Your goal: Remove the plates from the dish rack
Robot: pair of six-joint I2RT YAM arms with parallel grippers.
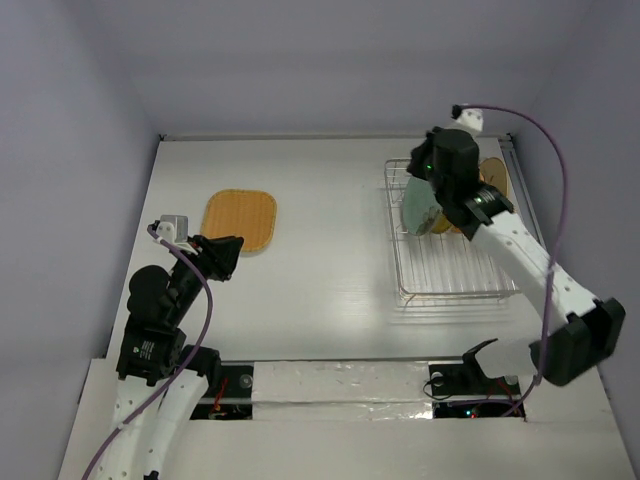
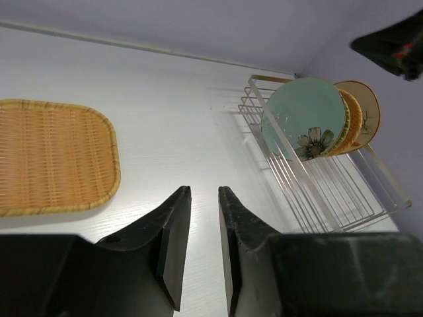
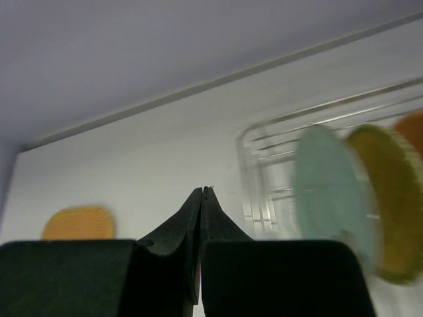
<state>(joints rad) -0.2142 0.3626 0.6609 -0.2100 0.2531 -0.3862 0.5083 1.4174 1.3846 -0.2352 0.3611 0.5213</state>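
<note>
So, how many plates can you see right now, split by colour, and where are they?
Pale green plate, in the dish rack: 1
Round orange/mustard plates, in the dish rack: 2 (overlapping, hard to separate)
Beige floral plate, in the dish rack: 1
Rounded-square orange plate, on the table: 1
Total: 5

Bench (image 1: 330, 270): white, matte, faint grain running left-right, with a glare patch near the middle. A thin grey trim strip (image 1: 300, 137) runs along its far edge where it meets the back wall (image 1: 330, 60). The back wall is plain pale lavender, no markings. The left wall (image 1: 60, 200) and right wall (image 1: 600, 130) have the same finish and box the bench in on both sides. At the near edge, a crinkled shiny white covering (image 1: 340, 385) spans the width between two dark cutouts. Below it is a flat white panel (image 1: 350, 445), with a seam line across its right part. Wrist views show the same bench and wall; the right one is blurred.
</note>
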